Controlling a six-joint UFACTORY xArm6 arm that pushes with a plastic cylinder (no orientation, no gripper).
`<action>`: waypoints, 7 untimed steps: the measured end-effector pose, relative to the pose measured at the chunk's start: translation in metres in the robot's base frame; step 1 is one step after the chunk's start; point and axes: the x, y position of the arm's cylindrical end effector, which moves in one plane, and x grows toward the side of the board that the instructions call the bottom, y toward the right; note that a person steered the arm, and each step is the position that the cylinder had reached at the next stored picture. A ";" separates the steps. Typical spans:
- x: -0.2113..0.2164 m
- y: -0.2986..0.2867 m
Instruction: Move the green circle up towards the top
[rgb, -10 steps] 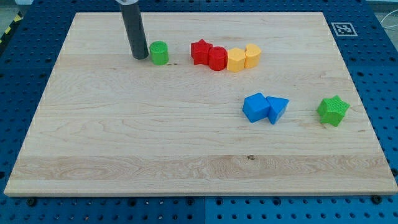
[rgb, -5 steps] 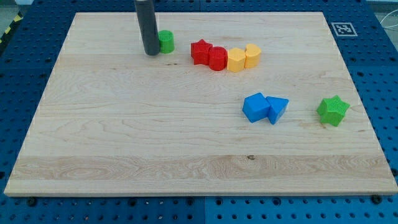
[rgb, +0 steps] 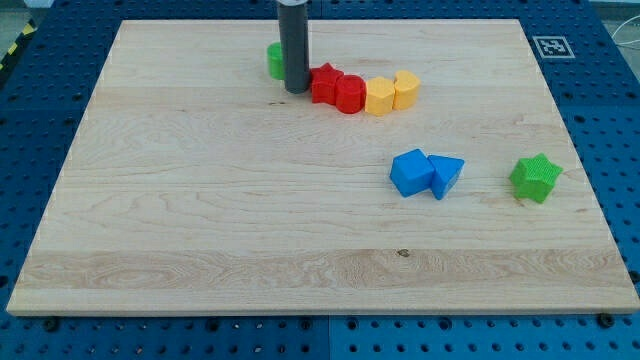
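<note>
The green circle is a small green cylinder near the view's top, left of centre, partly hidden behind the dark rod. My tip rests on the board just below and right of the green circle, close to the red star. The rod rises out of the view's top.
A row runs right from the red star: a red cylinder-like block, a yellow block and a second yellow block. A blue block and a blue triangle sit right of centre. A green star lies near the wooden board's right edge.
The green circle has slid up and slightly to the right. My tip has moved right, from the circle's left side to its lower right, next to the red star.
</note>
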 end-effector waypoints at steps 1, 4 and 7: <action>-0.014 0.000; -0.048 -0.040; -0.065 -0.103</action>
